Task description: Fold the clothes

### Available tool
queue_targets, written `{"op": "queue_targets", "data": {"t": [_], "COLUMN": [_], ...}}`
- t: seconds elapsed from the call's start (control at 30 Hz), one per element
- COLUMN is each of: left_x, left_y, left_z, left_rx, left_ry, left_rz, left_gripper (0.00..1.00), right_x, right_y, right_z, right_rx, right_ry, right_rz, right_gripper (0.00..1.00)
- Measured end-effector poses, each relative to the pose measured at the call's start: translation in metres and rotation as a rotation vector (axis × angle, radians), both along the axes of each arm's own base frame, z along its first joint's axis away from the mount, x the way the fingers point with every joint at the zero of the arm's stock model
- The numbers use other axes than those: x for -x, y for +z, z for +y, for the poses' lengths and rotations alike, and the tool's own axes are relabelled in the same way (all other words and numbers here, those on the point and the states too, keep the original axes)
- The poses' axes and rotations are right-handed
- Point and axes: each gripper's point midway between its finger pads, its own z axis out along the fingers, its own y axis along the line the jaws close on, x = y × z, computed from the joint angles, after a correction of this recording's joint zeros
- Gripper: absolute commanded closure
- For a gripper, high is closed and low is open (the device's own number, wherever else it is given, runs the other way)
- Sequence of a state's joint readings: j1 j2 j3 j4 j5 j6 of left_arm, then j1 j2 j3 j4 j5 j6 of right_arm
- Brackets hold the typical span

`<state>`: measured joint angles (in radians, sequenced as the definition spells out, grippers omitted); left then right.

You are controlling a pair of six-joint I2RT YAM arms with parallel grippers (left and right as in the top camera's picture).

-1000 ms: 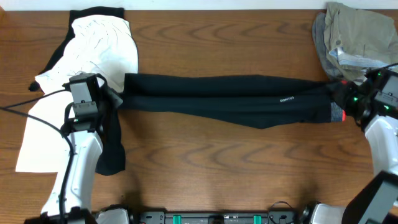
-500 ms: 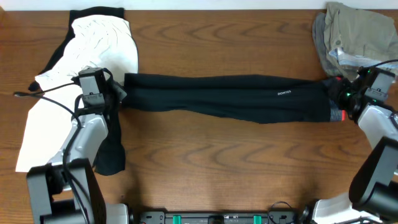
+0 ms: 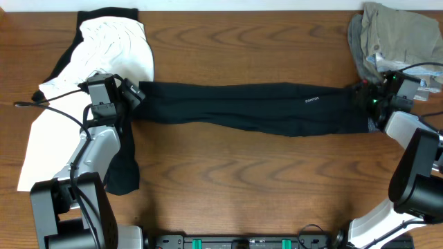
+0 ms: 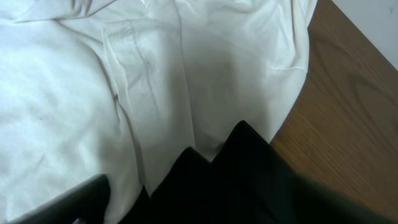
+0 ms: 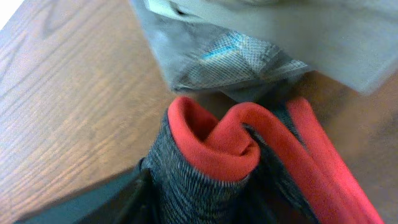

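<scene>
A long black garment (image 3: 249,109) lies stretched flat across the middle of the table, with one part trailing down at the left (image 3: 123,166). My left gripper (image 3: 136,95) is at its left end. In the left wrist view the left gripper (image 4: 205,208) is open, with black cloth (image 4: 249,180) lying loose between the wide jaws. My right gripper (image 3: 369,104) is at the right end. There the grey knit cuff with red lining (image 5: 217,146) sits bunched between jaws that stand apart, so the right gripper (image 5: 205,208) is open.
A white shirt (image 3: 111,55) lies crumpled at the far left, partly under the left arm and the black cloth's end. A pile of khaki and grey clothes (image 3: 398,34) sits at the back right corner, right behind the right gripper. Bare wood shows in front of the black garment.
Both grippers were shut on the garment's ends and have opened. The garment's ends have stayed about where they were, and it now rests flat.
</scene>
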<state>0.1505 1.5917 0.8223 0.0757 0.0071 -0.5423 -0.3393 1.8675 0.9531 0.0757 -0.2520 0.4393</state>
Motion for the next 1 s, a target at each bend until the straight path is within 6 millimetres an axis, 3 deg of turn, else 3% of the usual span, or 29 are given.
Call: {"op": "queue_targets", "data": {"t": [0.3, 0.43, 0.57, 0.67, 0.77, 1.0], "left_x": [-0.001, -0.001, 0.006, 0.016, 0.022, 0.018], "left_y": [0.001, 0.000, -0.007, -0.015, -0.017, -0.005], "left_z": [0.000, -0.004, -0.012, -0.016, -0.020, -0.023], "left_rx": [-0.019, -0.028, -0.017, -0.019, -0.029, -0.090], "left_ry": [-0.019, -0.058, -0.113, -0.155, -0.208, -0.320], "left_rz": [0.001, 0.003, 0.047, 0.111, 0.164, 0.186], "left_gripper": [0.02, 0.02, 0.02, 0.02, 0.02, 0.02], "right_x": [0.007, 0.016, 0.026, 0.035, 0.045, 0.059], "right_y": [0.010, 0.056, 0.110, 0.139, 0.144, 0.129], "right_z": [0.005, 0.003, -0.002, 0.000, 0.004, 0.010], "right_rx": [0.003, 0.048, 0.125, 0.171, 0.185, 0.185], "right_ry": [0.019, 0.039, 0.053, 0.071, 0.091, 0.132], "right_rz": [0.014, -0.036, -0.119, -0.157, -0.140, -0.058], "right_gripper": [0.32, 0.13, 0.10, 0.10, 0.11, 0.14]}}
